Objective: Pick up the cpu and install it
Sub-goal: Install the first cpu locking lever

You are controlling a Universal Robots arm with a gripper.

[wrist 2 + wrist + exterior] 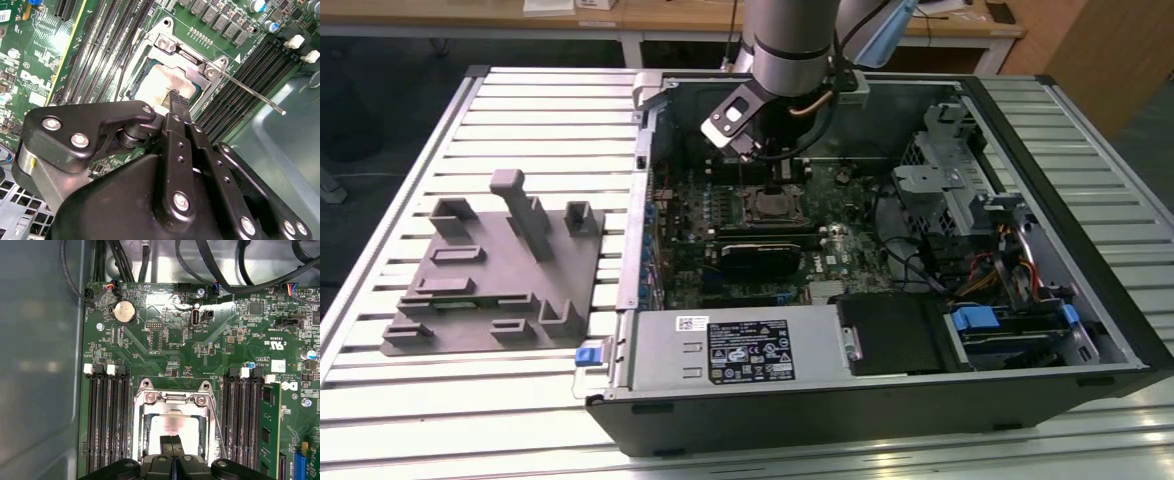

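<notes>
The cpu [172, 426] is a small square chip with a silvery face. It lies flat inside the silvery socket frame [145, 412] on the green motherboard [170, 350]. It also shows in the second wrist view, cpu [152, 85], ringed by the metal bracket [172, 45]. My gripper [170, 446] hangs straight over it, its two black fingers pressed together with nothing between them. The fingertips [175, 97] are at or just above the chip's face; I cannot tell if they touch. In the exterior view the gripper [774, 183] is low inside the open computer case, over the socket [774, 207].
A thin metal lever [250, 90] sticks out beside the socket. Memory slots [102, 415] flank it, one holding a module [270, 430]. Left of the case lies a grey plastic fixture [494, 270]. A grey box with a large black label [734, 345] fills the case's front left.
</notes>
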